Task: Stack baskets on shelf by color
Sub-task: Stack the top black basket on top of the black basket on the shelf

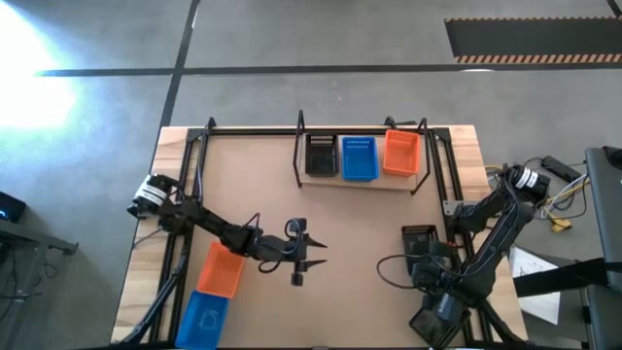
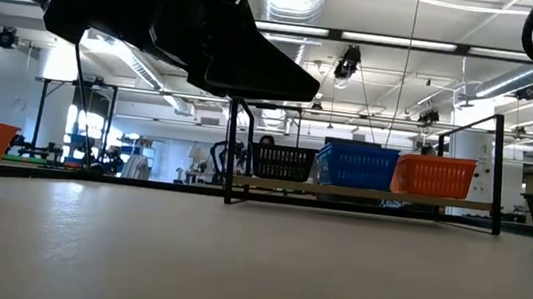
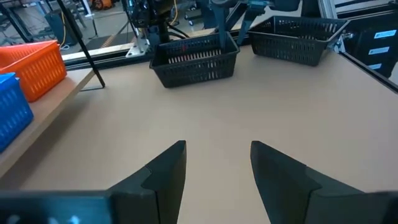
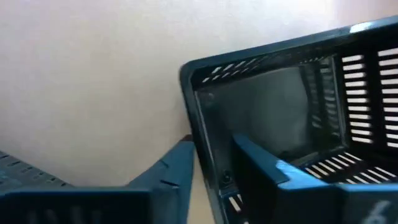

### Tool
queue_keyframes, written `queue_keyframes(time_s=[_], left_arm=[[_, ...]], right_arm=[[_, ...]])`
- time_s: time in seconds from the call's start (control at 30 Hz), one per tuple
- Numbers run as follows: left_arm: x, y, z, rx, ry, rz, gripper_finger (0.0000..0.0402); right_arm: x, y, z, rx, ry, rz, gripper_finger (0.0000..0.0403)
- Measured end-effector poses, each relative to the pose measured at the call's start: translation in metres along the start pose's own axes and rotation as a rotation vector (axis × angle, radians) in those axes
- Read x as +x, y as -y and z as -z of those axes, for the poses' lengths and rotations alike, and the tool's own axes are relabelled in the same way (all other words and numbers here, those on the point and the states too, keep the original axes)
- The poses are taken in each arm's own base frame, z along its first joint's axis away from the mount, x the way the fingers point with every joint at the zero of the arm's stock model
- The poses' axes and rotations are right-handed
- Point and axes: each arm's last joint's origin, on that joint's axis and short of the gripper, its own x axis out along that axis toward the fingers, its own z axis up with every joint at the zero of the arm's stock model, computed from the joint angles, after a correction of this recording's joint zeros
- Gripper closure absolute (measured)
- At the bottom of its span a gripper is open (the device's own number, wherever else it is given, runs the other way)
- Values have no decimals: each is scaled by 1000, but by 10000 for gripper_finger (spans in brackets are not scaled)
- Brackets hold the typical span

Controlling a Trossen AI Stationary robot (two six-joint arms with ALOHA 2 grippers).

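Right wrist view: right gripper [image 4: 214, 165] straddles black basket [image 4: 298, 106] wall; left gripper [image 3: 217, 168] open, empty.

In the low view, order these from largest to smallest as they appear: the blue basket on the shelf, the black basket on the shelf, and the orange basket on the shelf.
1. blue basket
2. orange basket, only slightly smaller; it sits turned on the shelf, so this is unsure
3. black basket

All three are the same kind; differences come from angle and nearness.
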Motion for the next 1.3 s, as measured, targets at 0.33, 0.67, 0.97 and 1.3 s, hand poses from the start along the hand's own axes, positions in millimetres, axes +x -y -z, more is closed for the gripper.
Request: queue_keyframes(time_s=[0.33, 0.67, 0.97, 1.3], left_arm=[[0, 2, -1, 108, 2, 5, 237], [10, 20, -39, 264, 86, 325, 237], [26, 27, -79, 461, -36, 467, 215], [47, 5, -66, 510, -105, 346, 118]], right_arm=[[0, -11, -26, -72, 213, -84, 388], [-16, -28, -96, -490, 685, -222, 390], [-10, -17, -115, -550, 689, -219, 390], [-10, -18, -115, -549, 690, -223, 390]])
